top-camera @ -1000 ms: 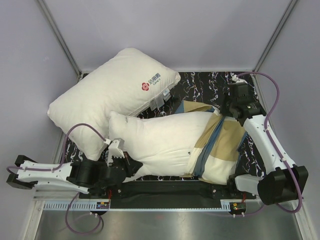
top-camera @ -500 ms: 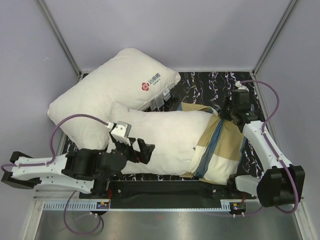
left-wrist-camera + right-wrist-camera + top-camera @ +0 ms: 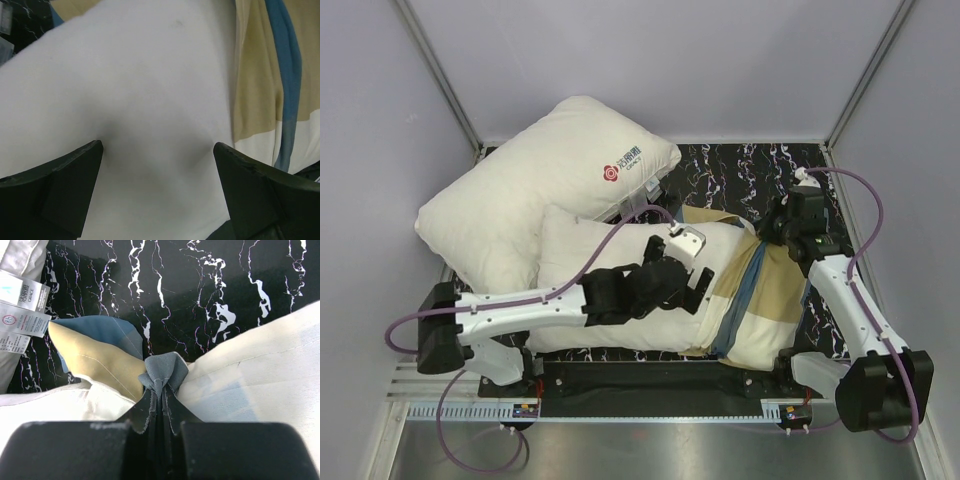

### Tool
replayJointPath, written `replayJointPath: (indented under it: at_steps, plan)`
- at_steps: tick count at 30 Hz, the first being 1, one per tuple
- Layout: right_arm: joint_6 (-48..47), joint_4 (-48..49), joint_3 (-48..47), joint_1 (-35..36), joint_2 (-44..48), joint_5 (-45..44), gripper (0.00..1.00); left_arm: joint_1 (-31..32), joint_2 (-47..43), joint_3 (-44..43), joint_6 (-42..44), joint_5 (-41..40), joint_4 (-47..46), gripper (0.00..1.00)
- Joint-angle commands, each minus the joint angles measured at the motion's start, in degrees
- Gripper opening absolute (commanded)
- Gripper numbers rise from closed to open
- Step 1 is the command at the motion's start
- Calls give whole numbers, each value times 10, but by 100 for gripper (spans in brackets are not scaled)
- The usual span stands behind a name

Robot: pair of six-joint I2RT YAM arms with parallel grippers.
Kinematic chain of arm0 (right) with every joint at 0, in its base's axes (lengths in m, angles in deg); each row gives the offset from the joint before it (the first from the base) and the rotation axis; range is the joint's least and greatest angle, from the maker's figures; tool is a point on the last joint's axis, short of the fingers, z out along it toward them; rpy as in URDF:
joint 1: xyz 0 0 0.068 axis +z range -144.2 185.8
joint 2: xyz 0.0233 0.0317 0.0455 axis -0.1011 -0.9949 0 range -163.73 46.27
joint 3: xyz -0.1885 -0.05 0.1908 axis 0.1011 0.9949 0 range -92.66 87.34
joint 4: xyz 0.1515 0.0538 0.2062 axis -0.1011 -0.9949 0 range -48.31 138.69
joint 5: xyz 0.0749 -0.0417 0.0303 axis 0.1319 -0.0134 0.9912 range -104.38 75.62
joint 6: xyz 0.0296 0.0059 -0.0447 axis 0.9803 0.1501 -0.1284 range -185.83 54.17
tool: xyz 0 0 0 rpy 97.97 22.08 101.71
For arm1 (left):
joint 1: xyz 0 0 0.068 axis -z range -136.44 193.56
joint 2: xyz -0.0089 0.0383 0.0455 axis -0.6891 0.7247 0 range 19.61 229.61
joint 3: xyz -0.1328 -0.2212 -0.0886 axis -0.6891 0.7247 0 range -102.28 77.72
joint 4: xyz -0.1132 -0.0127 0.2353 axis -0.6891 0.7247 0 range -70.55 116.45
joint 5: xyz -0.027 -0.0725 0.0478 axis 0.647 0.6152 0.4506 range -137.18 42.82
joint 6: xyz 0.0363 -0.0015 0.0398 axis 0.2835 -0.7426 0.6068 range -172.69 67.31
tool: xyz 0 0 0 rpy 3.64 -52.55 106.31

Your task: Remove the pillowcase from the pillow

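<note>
The plain off-white pillow (image 3: 605, 265) lies across the table, its right end still inside the checked pillowcase (image 3: 772, 300). My left gripper (image 3: 692, 278) hovers open over the pillow's middle, just left of the pillowcase's edge. In the left wrist view the bare pillow (image 3: 150, 85) fills the space between the wide-apart fingers (image 3: 60, 185), with the tan and blue pillowcase (image 3: 260, 75) at the right. My right gripper (image 3: 788, 232) is at the middle of the pillowcase's far edge. It (image 3: 162, 400) is shut on a pinched blue-grey fold of the pillowcase (image 3: 162, 371).
A second white pillow with a red logo (image 3: 550, 185) leans at the back left, overlapping the plain one; its labels (image 3: 22, 310) show in the right wrist view. The black marbled table (image 3: 740, 170) is walled in on three sides.
My left gripper let go of the pillow's near-left corner, opened wide and swung right across the pillow toward the pillowcase's edge. The right gripper kept its pinch and barely moved.
</note>
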Motion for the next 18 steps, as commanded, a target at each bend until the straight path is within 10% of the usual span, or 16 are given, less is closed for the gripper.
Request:
replayJointPath:
  at_steps: [1,5,7,8,11,18]
  plan:
    - [-4,-16,5,1,18,25,8,-14,22,0,-7,84,-56,99]
    - [-7,-19,5,0,19,23,8,-30,48,42,-22,113,-89,93]
    - [-9,-22,4,1,19,22,10,-37,51,62,-25,127,-99,68]
    - [-13,-24,-1,0,20,22,11,-46,51,68,-26,127,-100,39]
    - [-23,-43,-18,0,22,13,17,-64,35,102,-26,117,-93,6]
    - [-33,-108,-74,1,50,7,69,-155,-79,225,-48,116,-95,0]
